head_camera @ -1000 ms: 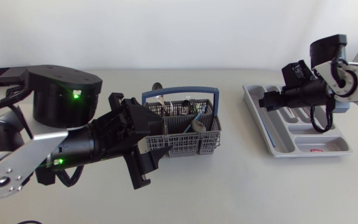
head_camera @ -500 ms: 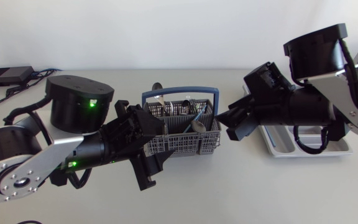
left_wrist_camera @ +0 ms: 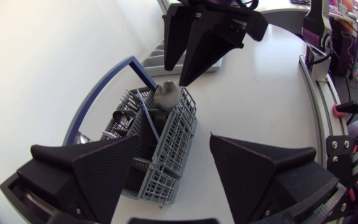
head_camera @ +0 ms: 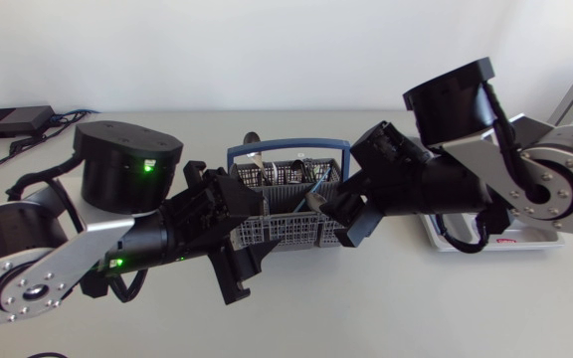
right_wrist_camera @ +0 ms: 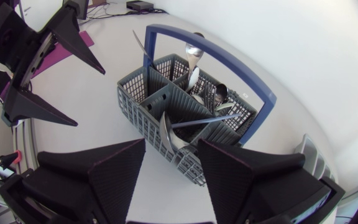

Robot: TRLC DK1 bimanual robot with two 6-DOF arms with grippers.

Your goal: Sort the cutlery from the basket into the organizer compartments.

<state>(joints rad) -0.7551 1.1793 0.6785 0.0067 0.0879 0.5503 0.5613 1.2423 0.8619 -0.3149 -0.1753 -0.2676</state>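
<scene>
Right end effector (head_camera: 351, 215): its fingers are spread wide and hold nothing. It sits right at the end of the basket (head_camera: 288, 233) nearest the tray (head_camera: 497, 243).
Left end effector (head_camera: 238, 263): also spread wide and holding nothing, close to the other end of the basket.
Basket: grey with a blue handle (head_camera: 288, 147), in the middle of the counter (head_camera: 386, 308), between the two arms.
Cutlery: still in the basket, tilted this way and that. One spoon (right_wrist_camera: 169, 133) pokes up just ahead of the right fingers.
Tray: grey, on the counter, partly hidden behind the right arm.
</scene>
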